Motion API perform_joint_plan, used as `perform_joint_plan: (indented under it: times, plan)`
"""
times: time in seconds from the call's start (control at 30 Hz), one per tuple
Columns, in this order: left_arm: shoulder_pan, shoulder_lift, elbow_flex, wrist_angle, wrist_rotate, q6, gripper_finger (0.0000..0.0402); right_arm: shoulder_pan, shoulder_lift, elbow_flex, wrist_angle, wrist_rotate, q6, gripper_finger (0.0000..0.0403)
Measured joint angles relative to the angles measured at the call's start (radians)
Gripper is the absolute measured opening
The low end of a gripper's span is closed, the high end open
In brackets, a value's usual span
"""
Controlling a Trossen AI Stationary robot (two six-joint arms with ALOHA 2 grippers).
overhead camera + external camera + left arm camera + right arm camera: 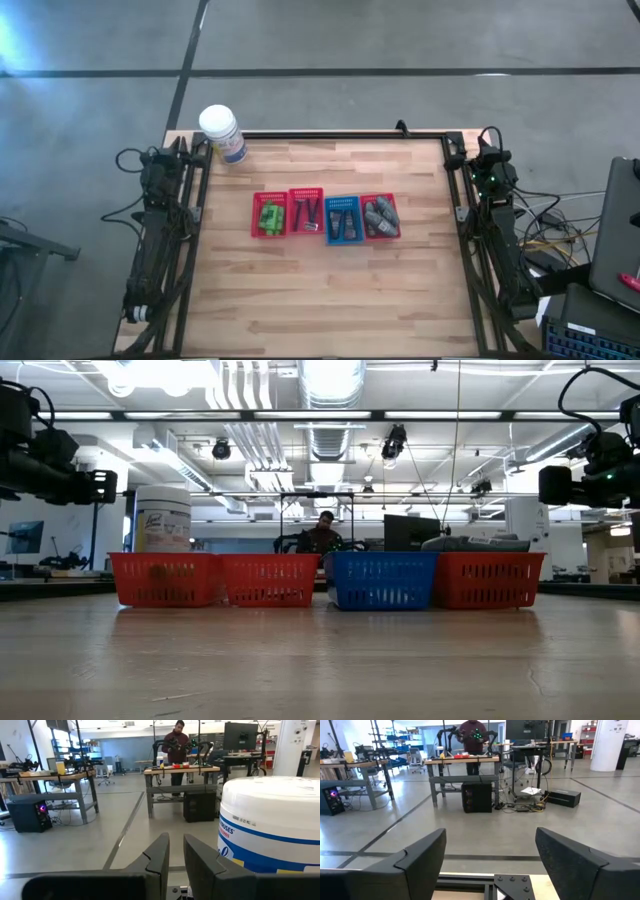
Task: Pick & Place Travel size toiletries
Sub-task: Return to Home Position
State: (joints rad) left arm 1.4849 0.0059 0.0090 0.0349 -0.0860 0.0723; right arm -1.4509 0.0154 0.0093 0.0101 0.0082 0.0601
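Observation:
The toiletries lie sorted in a row of small mesh baskets mid-table. Green bottles fill the leftmost red basket, and dark razors and tubes the second. More dark items are in the blue basket. Grey oval bottles are heaped in the rightmost red basket, above its rim. My left gripper is parked at the far-left corner, open by a narrow gap. My right gripper is at the far-right corner, open wide. Both hold nothing.
A large white lidded jar stands at the table's far-left corner, close beside my left gripper. The arms lie along the left edge and right edge. Bare wood lies near of the baskets. A person stands at benches beyond the table.

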Motion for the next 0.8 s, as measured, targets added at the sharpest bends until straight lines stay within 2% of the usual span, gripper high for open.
perform_joint_plan:
  times: [0.8]
  plan:
    - [0.0,0.0,0.0,0.008,0.002,-0.002,0.006,0.0,0.0,0.0,0.0,0.0,0.0,0.0237]
